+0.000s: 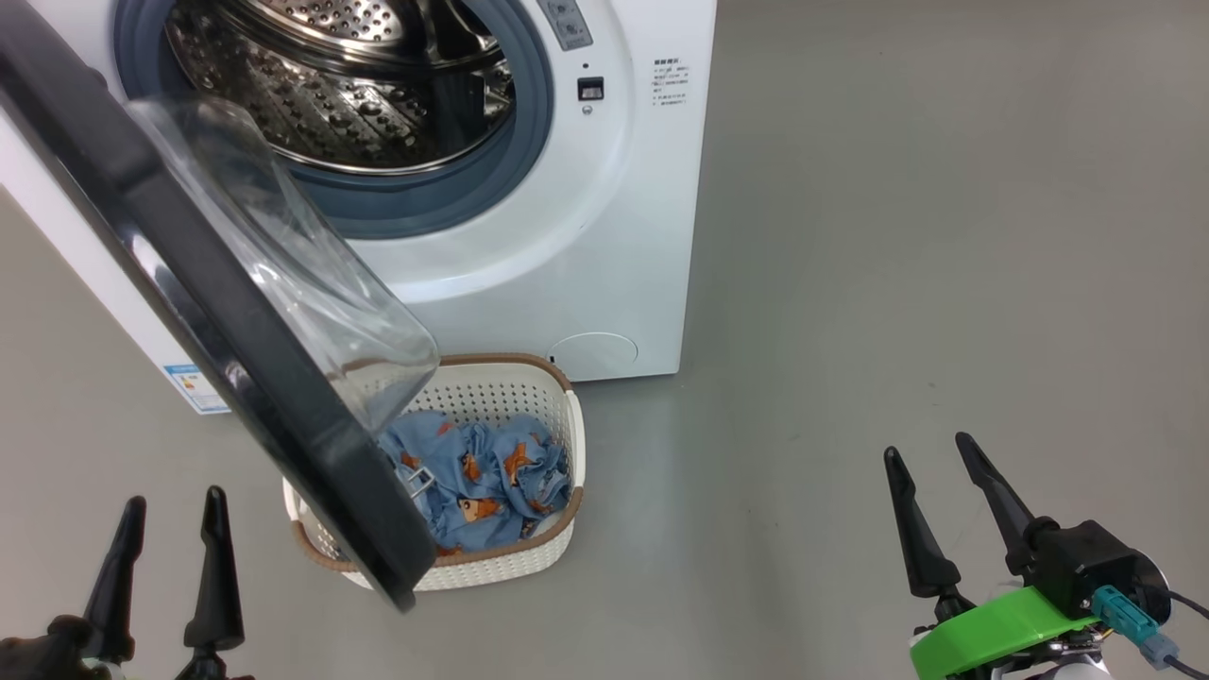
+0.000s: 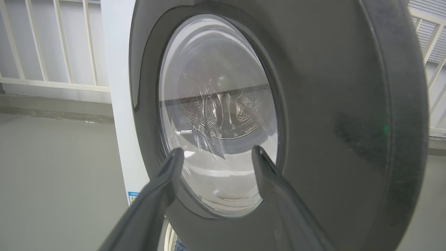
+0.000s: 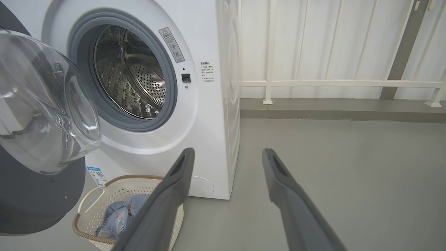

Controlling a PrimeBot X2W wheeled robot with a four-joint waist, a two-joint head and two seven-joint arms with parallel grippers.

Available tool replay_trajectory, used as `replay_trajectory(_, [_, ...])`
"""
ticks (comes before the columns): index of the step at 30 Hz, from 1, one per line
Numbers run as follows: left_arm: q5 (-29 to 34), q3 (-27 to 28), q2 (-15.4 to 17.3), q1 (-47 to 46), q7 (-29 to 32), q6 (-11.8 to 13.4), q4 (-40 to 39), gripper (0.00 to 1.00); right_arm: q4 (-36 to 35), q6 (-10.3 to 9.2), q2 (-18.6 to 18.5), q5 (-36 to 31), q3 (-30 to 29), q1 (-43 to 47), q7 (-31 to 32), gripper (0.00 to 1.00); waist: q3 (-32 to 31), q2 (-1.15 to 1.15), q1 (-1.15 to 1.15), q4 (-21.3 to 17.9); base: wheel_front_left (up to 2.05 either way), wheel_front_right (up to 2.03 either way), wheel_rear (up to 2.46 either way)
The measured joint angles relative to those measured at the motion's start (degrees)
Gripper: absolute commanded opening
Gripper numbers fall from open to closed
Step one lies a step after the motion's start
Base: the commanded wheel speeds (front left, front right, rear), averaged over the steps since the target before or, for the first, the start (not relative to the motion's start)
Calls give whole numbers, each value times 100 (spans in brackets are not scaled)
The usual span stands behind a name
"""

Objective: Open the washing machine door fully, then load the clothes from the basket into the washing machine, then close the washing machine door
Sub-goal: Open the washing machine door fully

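The white washing machine [image 1: 567,246] [image 3: 209,115] stands with its steel drum [image 1: 340,85] [image 3: 132,80] exposed. Its black-rimmed door [image 1: 189,283] [image 2: 331,104] [image 3: 31,195] is swung out towards me, the glass bowl [image 1: 312,283] [image 3: 45,104] bulging from it. The cream basket [image 1: 548,453] [image 3: 104,195] sits on the floor before the machine, partly under the door, holding the blue bear-print clothes [image 1: 491,472] [image 3: 118,216]. My left gripper [image 1: 175,505] [image 2: 216,153] is open and empty, facing the door's outer side. Off to the right, my right gripper [image 1: 930,449] [image 3: 228,153] is open and empty above the floor.
Grey floor [image 1: 897,236] stretches wide to the right of the machine. A white railing [image 3: 331,83] and wall run behind it, also seen as railing bars [image 2: 52,52] left of the machine.
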Motion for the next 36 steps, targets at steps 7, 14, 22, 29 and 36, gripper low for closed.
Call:
replay_trajectory(7, [37, -30, 0, 4, -1, 0, 42, 100, 33, 0, 1, -77, -47, 0, 1, 100, 8, 0, 0, 19, 0, 0, 0])
replay_trajectory(14, [36, -46, 0, 8, 0, 0, 55, 100, 40, 0, 2, -77, -86, 0, 1, 100, 17, 0, 0, 24, 0, 0, 0])
replay_trajectory(22, [37, -69, 3, 24, 0, 0, 85, 100, 49, 0, 3, -77, -120, 0, 1, 100, 26, 0, 0, 20, 0, 0, 0])
replay_trajectory(29, [20, -107, 7, 51, 0, 0, 121, 0, 53, 0, 4, -77, -132, 0, 1, 100, 47, 0, 0, 20, 0, 0, 0])
replay_trajectory(36, [-10, 216, 4, -10, -1, 0, -433, 0, 47, 0, 5, -76, -149, 0, 1, 100, 95, 0, 0, 32, 0, 0, 0])
